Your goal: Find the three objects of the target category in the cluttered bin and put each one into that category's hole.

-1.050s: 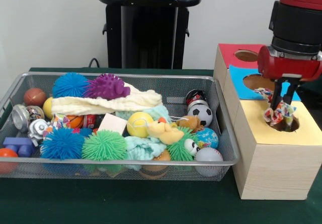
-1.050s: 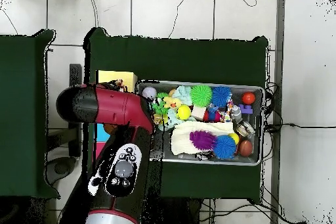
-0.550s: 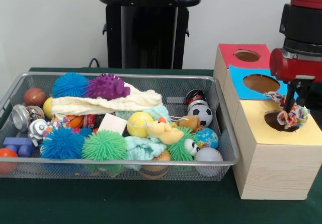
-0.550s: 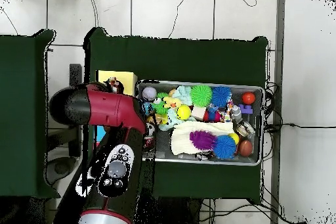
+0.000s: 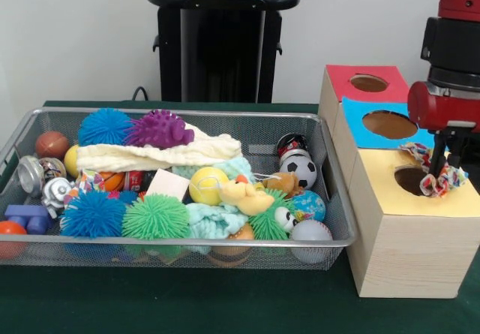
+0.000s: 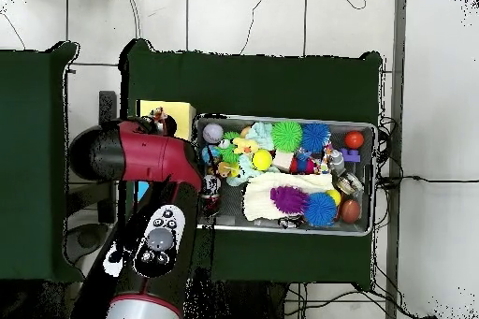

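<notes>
My gripper [image 5: 441, 170] hangs over the right part of the yellow-topped wooden box [image 5: 405, 236], just right of its round hole [image 5: 409, 179]. It is shut on a multicoloured fabric scrunchie [image 5: 433, 181], which dangles low over the hole's right rim. In the overhead view the red arm [image 6: 140, 152] covers the gripper, and only a bit of the scrunchie [image 6: 161, 121] shows over the yellow box [image 6: 178, 109]. The wire bin [image 5: 187, 242] holds spiky balls, sports balls, cloths, a plush duck [image 5: 241, 196] and other toys.
Behind the yellow hole lie a blue-topped hole [image 5: 388, 124] and a red-topped hole [image 5: 368, 83]. The bin [image 6: 281, 121] sits close beside the box. A black pedestal [image 5: 221, 41] stands behind the bin. Green cloth [image 5: 187, 304] covers the table.
The gripper has moved to the right and slightly down with the scrunchie, from right over the yellow hole to its right rim. The bin's contents have not moved.
</notes>
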